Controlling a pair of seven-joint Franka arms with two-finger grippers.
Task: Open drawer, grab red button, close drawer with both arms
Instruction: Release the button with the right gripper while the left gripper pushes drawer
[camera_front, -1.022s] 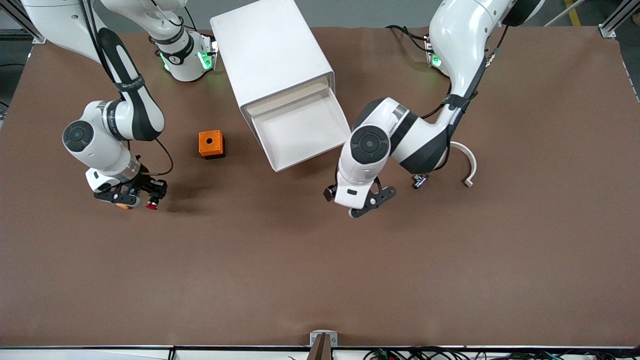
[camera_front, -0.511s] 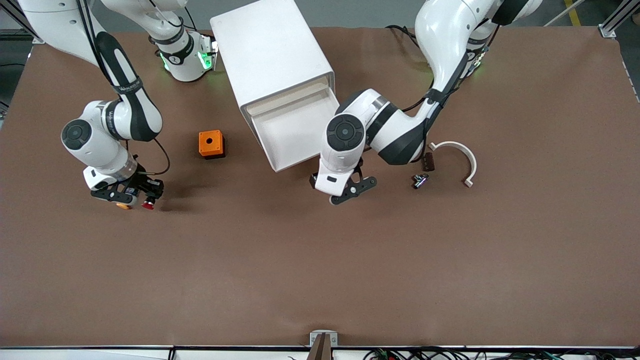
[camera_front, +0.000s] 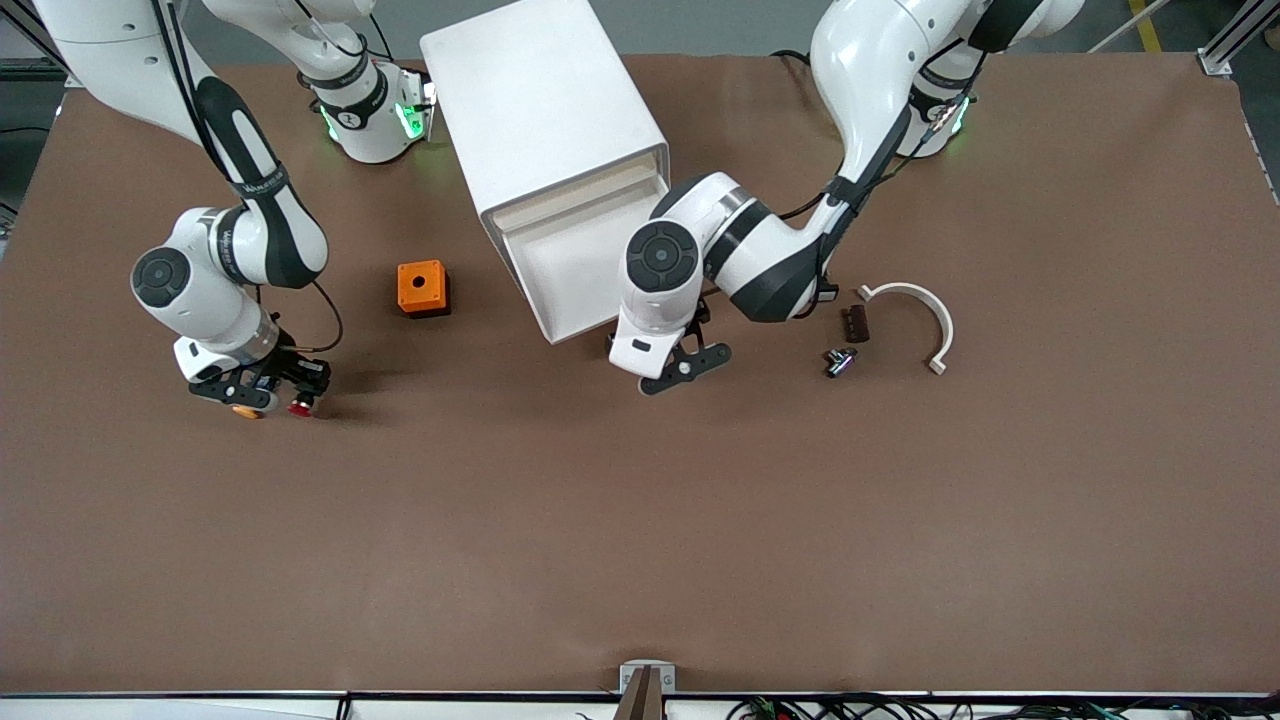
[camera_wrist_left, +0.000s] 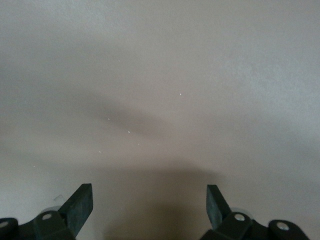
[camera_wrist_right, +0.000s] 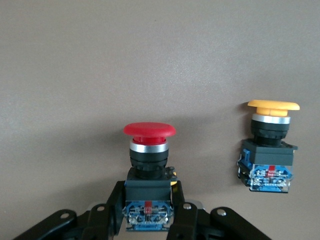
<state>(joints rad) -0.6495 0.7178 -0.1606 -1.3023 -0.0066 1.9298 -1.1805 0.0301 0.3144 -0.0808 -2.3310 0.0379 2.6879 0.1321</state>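
Front view: the drawer stands open and looks empty, so opening and grabbing appear done; closing is left. The right gripper sits low toward the right arm's end of the table, clamped on the button. The left gripper hangs just past the drawer's front edge, with bare table around.

Left wrist view: its fingers are spread wide, empty.

Right wrist view: red-capped button held by its body; yellow-capped button beside it.

Both arms were glossy white with black joint bands and round black joint caps; green lights glowed at their bases. Black two-finger grippers carried silver screws, and thin black cables, apparently, trailed alongside.
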